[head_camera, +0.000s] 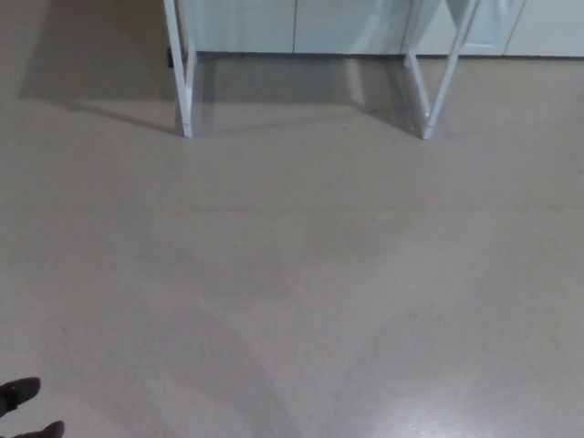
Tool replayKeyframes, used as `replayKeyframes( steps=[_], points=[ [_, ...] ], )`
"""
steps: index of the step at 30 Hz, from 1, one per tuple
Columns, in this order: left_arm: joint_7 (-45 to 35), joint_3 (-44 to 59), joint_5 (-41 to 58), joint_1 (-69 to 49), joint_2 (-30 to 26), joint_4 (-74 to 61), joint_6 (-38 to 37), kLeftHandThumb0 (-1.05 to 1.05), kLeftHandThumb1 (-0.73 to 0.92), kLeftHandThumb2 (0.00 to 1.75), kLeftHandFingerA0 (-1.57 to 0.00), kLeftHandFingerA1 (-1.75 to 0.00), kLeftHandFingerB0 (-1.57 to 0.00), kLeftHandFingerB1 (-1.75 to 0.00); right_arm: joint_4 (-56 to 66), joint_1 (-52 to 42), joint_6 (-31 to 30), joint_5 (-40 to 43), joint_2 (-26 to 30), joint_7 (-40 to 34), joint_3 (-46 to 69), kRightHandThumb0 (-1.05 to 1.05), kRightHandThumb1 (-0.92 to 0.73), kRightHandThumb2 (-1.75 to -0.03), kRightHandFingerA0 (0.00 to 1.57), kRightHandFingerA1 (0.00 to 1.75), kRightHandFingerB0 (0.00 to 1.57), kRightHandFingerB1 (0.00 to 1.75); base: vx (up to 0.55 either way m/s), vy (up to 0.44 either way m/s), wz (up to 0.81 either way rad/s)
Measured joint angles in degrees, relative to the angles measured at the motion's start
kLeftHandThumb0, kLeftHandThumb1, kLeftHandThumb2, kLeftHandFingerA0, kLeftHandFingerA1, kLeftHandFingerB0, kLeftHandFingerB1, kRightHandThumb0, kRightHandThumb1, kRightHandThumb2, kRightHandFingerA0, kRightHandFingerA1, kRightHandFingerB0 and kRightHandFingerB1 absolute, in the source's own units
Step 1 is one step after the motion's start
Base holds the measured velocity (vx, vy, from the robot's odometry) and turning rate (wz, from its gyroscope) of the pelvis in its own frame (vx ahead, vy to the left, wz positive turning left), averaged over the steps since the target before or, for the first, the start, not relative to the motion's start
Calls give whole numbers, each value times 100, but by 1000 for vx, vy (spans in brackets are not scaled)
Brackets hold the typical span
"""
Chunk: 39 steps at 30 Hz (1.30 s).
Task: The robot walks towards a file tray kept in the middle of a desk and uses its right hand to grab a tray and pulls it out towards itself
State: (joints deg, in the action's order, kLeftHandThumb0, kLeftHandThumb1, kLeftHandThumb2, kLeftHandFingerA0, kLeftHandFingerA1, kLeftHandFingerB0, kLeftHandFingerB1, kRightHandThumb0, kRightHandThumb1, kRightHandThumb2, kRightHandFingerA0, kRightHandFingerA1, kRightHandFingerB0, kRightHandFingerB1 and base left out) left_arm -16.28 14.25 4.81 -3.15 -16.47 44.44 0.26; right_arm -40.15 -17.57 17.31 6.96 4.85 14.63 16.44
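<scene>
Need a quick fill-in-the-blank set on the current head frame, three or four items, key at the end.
1. The white desk legs stand at the ___ edge of the picture.
2. Between the camera and the legs lies only bare ___.
3. The file tray is ___ in this view.
4. The black hand shows at the bottom ___ corner.

Missing words: top; floor; not visible; left
</scene>
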Motion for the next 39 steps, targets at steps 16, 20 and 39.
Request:
replayKeyframes(
  steps=[16,20,39],
  points=[
    [10,-51,-2,-58,22,-95,-5,-39,43,75,-40,-77,-24,-60,-75,37,149,5,53,-16,-28,-50,-66,-60,39,38,28,31,198,-120,9],
    [9,-49,-1,-39,22,-74,-6,-37,44,75,-41,-74,-24,-57,-27,34,146,0,54,-27,-55,-47,-68,-61,40,38,28,31,95,29,-11],
    [42,-10,13,-38,-78,-106,-3,-34,45,77,-38,-77,-23,-58,-96,53,135,-34,34,-144,-245,-45,-66,-60,43,42,32,31,149,45,4]
  ],
)
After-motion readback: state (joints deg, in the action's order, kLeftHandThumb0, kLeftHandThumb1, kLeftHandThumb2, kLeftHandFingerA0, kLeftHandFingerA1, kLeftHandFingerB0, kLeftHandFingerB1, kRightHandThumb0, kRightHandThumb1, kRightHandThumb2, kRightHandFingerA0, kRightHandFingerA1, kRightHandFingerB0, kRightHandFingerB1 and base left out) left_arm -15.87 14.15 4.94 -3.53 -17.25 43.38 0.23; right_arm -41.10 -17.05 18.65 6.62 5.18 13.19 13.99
